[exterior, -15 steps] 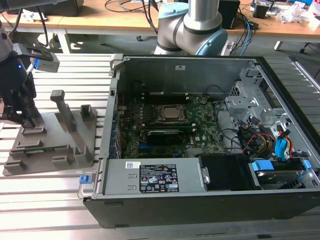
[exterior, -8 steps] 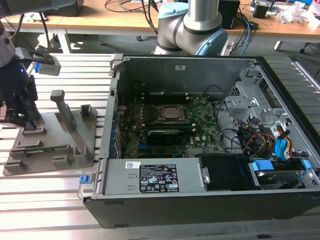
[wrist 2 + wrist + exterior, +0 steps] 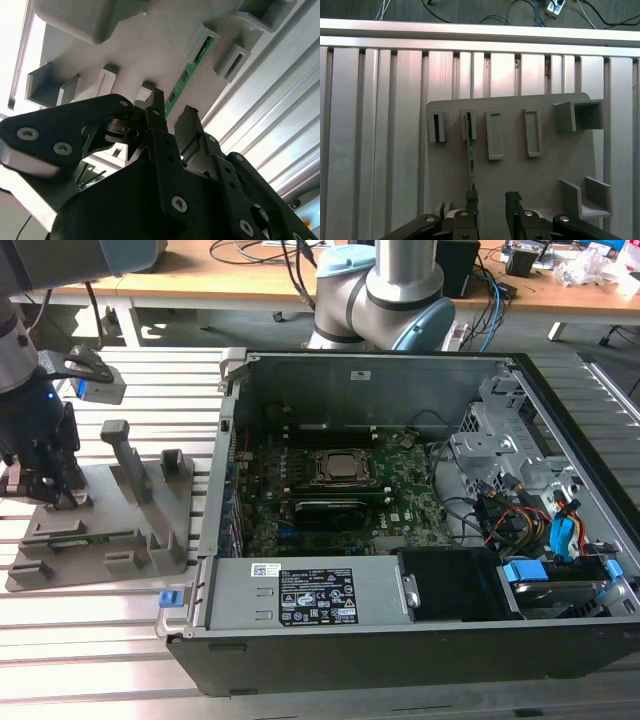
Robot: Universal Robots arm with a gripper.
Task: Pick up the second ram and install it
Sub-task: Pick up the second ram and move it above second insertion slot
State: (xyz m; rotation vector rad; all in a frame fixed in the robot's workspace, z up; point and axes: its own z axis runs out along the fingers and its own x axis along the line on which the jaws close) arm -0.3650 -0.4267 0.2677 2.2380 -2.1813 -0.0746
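Observation:
The second ram (image 3: 470,162) is a thin green stick standing on edge in a slot of the grey holder tray (image 3: 545,170). It appears in the second wrist view as a green strip (image 3: 188,74), and in the exterior view as a faint green line (image 3: 100,536) on the tray (image 3: 150,550). My gripper (image 3: 492,200) hangs low over the tray's end at the exterior view's left (image 3: 45,485). It is open. One fingertip (image 3: 471,197) lines up with the stick's near end, and the gap between the fingers shows bare tray. The second wrist view has the gripper (image 3: 174,112) just short of the stick.
An open computer case (image 3: 400,600) lies at the exterior view's right, with the big green motherboard (image 3: 330,490) inside, cables and drive bays beyond it. Grey posts (image 3: 125,455) rise from the tray. Everything rests on a ribbed aluminium table (image 3: 370,125).

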